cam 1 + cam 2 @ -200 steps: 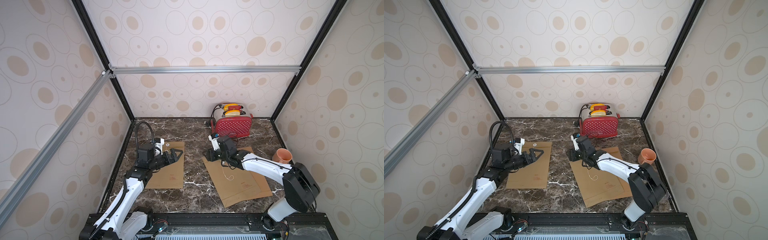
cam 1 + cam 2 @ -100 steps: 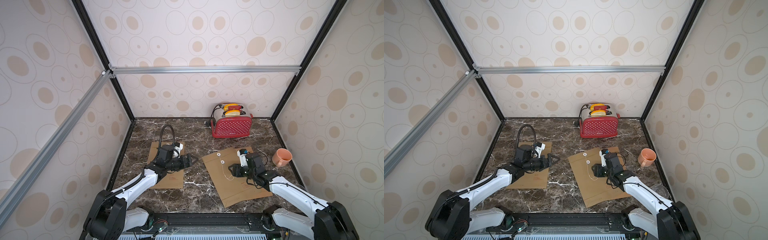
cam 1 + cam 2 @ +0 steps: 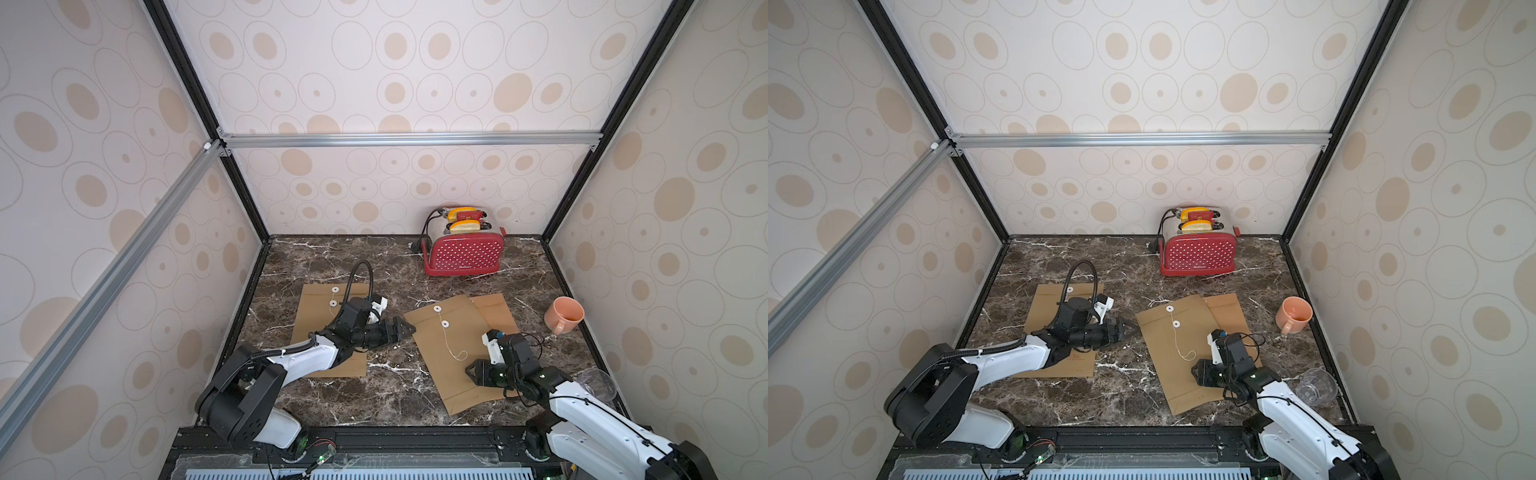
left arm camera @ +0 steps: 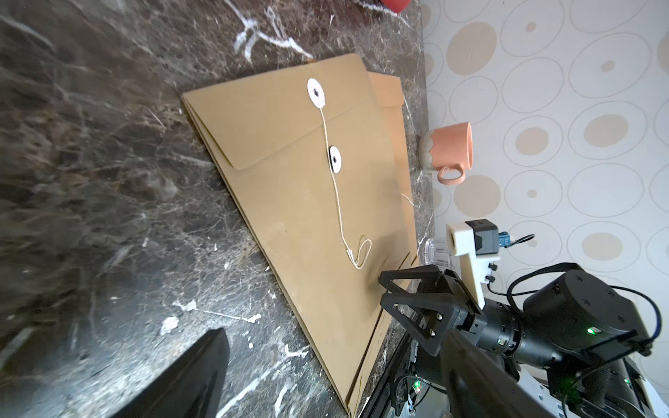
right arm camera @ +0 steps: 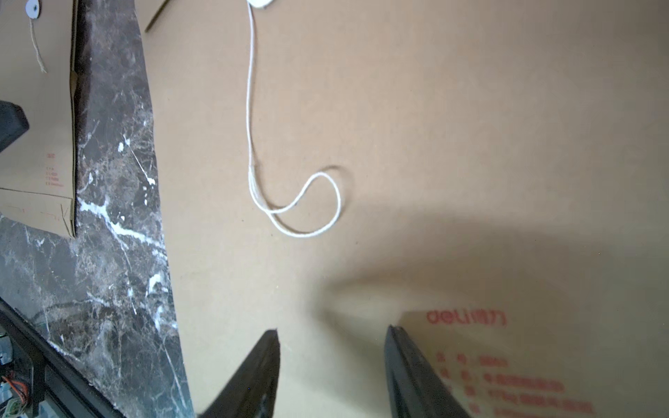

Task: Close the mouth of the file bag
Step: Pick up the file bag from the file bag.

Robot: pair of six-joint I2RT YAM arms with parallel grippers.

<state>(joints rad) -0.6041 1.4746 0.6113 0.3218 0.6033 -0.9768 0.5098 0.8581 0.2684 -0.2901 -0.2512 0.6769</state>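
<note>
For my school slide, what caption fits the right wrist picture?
Open right gripper poised over the brown file bag, near its loose white string.

Kraft file bags: three, one at nine o'clock, two overlapping at four. Red toaster: one, holding two toast slices. Pink mug: one. Clear cup: one.

Lab booth: aluminium frame, wallpaper panels

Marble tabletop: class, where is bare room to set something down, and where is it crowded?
Bare: far strip between left file bag, back wall and toaster; near gap between that bag and the middle file bag. Crowded: around mug and clear cup.
</note>
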